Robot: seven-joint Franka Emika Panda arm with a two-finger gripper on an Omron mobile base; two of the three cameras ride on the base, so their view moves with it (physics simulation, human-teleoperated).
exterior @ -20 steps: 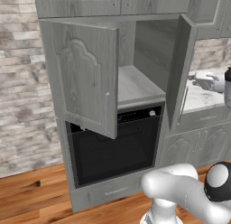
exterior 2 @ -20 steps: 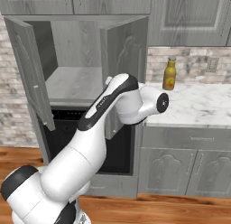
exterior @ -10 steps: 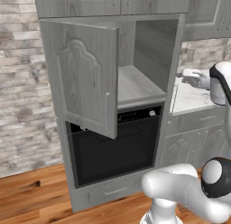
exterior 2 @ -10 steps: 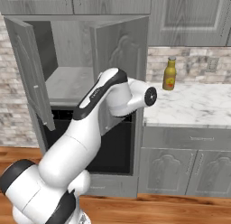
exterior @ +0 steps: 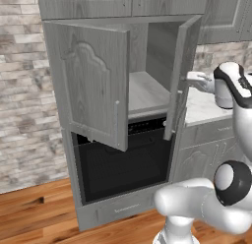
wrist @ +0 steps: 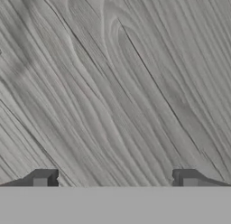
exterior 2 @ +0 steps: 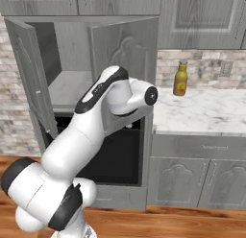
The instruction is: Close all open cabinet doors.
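Two cabinet doors ajar — compartment bare inside.

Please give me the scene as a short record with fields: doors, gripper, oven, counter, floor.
left door: open, swung out toward the room, bar handle near its free edge
right door: open, partly swung in
gripper: fingers apart, facing grey wood grain up close, holding nothing
cabinet shelf: bare
oven: below the open cabinet, black door shut
counter: marble, a yellow bottle stands near the wall
floor: wood planks
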